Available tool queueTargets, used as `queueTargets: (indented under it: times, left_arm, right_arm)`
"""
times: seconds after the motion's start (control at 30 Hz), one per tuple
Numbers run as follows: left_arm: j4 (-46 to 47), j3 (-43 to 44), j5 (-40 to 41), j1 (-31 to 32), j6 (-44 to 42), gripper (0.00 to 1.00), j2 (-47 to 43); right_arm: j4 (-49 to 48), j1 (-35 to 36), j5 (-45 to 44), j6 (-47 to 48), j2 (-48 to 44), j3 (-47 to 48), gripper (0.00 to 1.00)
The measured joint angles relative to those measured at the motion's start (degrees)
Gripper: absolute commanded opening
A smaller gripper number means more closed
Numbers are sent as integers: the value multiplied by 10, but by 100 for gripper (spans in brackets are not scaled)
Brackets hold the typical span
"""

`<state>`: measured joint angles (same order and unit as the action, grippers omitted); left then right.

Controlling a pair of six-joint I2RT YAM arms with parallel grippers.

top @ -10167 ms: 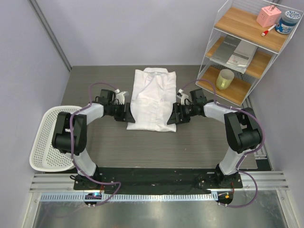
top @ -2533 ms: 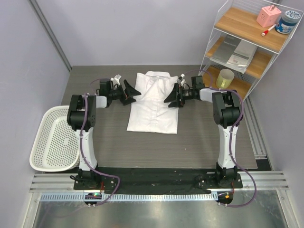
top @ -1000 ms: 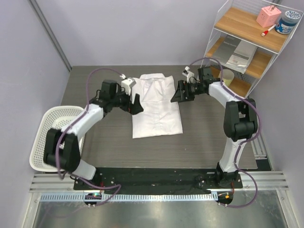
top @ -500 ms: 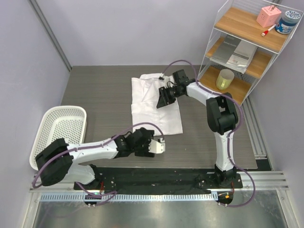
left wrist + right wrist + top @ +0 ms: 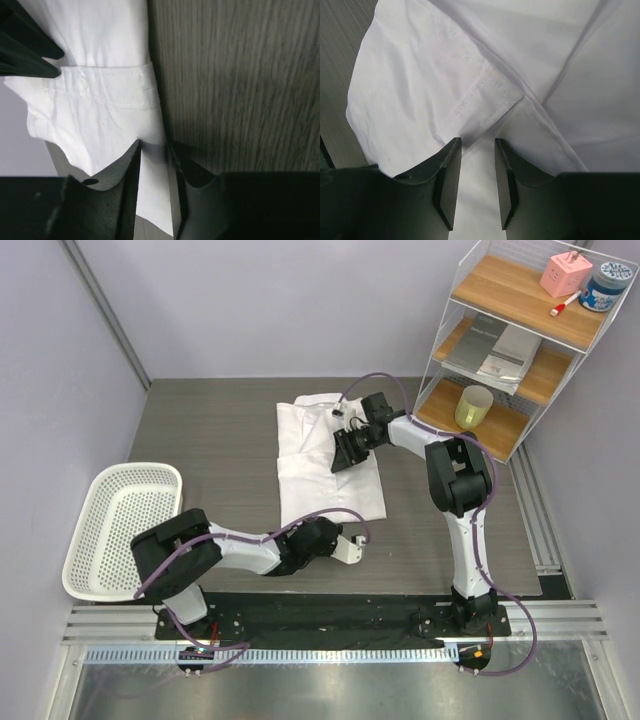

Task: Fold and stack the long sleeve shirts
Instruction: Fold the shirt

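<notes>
Grey tabletop carries the long sleeve shirt, frame centre. Left pincer, nearly closed, pinches its lower hem, likely for folding upward. Right pincer, narrow-gapped, sits over upper cloth; grip undeterminable.

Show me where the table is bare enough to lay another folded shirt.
Widest bare patch: the table between the shirt and the basket. A narrower one lies between shirt and right arm. Crowded: the near edge, under the left arm, and around the right hand.
</notes>
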<state>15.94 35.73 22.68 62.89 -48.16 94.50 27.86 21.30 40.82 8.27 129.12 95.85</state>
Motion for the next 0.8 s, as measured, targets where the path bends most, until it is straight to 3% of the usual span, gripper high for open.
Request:
queueTargets:
  times: [0.1,0.33,0.47,0.63,0.8]
  left_arm:
    - [-43,14,-13,-7,12,1,-1]
    - [-197,54,-71,-11,51,0,-46]
    - [-296,76,-121,-4,83,0,-97]
    - [-448,128,-219,24,133,0,-136]
    - [-623,231,-370,35,187,0,-153]
  right_arm:
    - [-12,0,6,9,-5,-13,38]
    - [-15,8,16,10,-42,-67,53]
    - [26,11,17,13,-60,-66,55]
    - [86,10,11,26,-79,-4,57]
    - [113,-6,4,41,-79,83,57]
